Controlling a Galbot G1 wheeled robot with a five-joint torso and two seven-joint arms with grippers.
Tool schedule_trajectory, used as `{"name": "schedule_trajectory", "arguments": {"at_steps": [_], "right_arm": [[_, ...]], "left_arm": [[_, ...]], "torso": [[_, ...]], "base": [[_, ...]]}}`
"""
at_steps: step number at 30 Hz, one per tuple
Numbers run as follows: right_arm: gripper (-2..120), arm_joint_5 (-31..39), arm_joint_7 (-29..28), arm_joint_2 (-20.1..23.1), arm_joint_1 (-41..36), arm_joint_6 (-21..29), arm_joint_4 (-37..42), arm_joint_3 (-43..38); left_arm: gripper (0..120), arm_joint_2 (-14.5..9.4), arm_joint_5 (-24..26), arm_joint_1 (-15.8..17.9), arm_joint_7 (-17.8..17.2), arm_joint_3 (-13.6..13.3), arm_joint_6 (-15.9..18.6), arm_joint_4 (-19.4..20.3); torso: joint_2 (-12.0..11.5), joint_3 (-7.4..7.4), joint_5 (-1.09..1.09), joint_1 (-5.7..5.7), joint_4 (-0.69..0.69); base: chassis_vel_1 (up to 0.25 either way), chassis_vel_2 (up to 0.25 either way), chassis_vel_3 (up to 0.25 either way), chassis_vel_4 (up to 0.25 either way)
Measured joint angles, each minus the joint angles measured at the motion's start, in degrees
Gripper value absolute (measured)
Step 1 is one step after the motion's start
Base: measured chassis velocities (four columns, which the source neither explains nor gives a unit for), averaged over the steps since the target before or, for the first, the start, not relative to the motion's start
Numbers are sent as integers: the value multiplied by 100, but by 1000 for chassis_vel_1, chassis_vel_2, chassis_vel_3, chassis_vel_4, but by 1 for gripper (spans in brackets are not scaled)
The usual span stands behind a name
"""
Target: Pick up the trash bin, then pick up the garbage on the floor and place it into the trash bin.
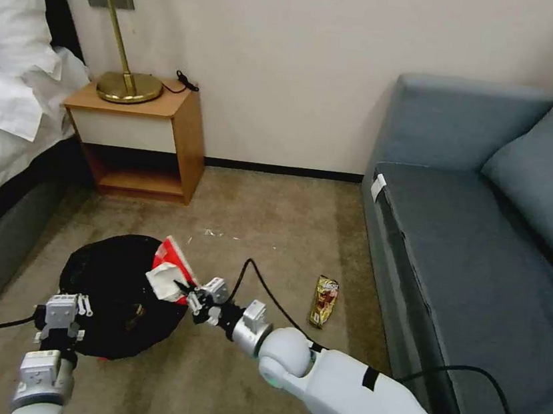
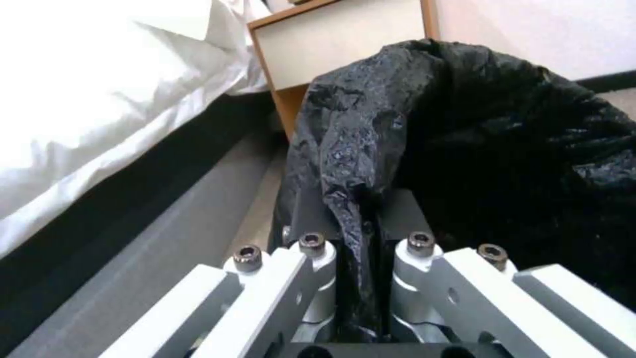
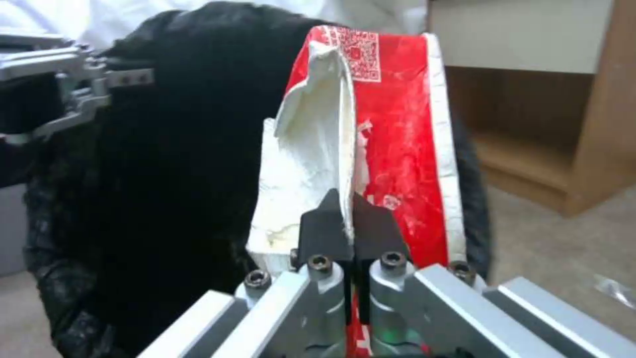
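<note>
Gold-brown wrapper [image 1: 323, 301] beside sofa [image 1: 458, 256] — clear

My left claw [image 1: 63, 325] is sitting at the near left rim of the trash bin [image 1: 114, 294], clamping a fold of its liner. My right claw [image 1: 188, 293] is reaching in from the right, pinching the wrapper [image 1: 171, 268] over the bin's right rim. A second wrapper [image 1: 324, 300] is lying on the floor [image 1: 255, 218] to the right, just beside the sofa [image 1: 485, 259]. The nightstand [image 1: 140, 136] is standing behind the bin, against the wall, with the bed [image 1: 6, 107] to its left.
</note>
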State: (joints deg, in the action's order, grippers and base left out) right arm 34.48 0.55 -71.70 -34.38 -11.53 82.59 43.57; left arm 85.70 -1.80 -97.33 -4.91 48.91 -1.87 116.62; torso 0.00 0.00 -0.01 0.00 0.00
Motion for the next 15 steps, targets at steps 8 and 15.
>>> {"name": "schedule_trajectory", "arguments": {"at_steps": [8, 15], "right_arm": [[0, -73, 67, -294, 45, -211, -173, 160], [0, -138, 204, -337, 68, -339, -269, 232]], "left_arm": [[7, 26, -50, -2, 12, -26, 2, 33], [7, 34, -84, -28, 19, -29, 5, 90]], "torso": [[0, 0, 1, 0, 0], [0, 0, 1, 0, 0]], "base": [[0, 0, 0, 0], [0, 0, 0, 0]]}}
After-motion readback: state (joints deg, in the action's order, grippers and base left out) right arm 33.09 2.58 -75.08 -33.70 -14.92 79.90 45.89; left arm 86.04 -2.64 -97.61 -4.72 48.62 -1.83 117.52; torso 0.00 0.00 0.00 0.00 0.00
